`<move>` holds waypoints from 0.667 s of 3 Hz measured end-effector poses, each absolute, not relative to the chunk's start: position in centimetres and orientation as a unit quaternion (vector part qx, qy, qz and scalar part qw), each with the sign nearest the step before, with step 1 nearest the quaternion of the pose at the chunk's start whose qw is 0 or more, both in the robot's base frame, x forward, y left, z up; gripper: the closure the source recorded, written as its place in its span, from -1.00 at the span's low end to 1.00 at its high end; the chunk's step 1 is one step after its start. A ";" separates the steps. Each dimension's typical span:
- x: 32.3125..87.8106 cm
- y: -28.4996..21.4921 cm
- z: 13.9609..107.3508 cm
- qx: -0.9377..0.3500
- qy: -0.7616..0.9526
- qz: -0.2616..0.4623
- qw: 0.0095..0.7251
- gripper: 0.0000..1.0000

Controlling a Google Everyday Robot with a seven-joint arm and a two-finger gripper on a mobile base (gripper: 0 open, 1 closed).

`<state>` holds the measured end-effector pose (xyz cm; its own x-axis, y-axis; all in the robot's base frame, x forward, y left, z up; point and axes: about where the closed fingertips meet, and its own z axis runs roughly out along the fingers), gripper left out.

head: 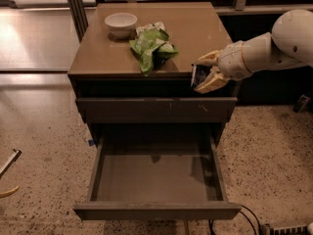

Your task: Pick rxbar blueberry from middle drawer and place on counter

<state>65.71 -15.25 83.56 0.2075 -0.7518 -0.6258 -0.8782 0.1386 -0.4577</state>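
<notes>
1. currently the gripper [205, 74] is hanging in front of the counter [200, 28], near its right front corner and about level with the front lip, above the closed scuffed drawer front [156, 109].
2. its two pale fingers are clamping the rxbar blueberry [198, 74], one finger lying above the bar and one below, with the dark wrapper showing between them.
3. the bar is riding clear of the middle drawer [156, 211], which is standing pulled out well below with its bottom bare.
4. deciding relation: the bar's long axis is running roughly upright, tilted a little. the counter surface is lying behind and just above the bar's lower end.
5. judgement: the placing step is coming next. it is calling for a short rise over the lip, then a reach inward over the top.
6. the green snack bags [151, 45] and the white bowl [121, 21] are occupying the left and middle of the top, and bare tan surface is showing on the side nearest the gripper.
7. risk, as judged: the bar's lower end is sitting close enough to the lip to catch on it.
</notes>
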 end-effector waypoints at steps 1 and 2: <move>67.8 -16.5 85.4 -0.627 0.633 0.074 0.448 1.00; 70.0 -17.0 86.8 -0.610 0.631 0.089 0.471 1.00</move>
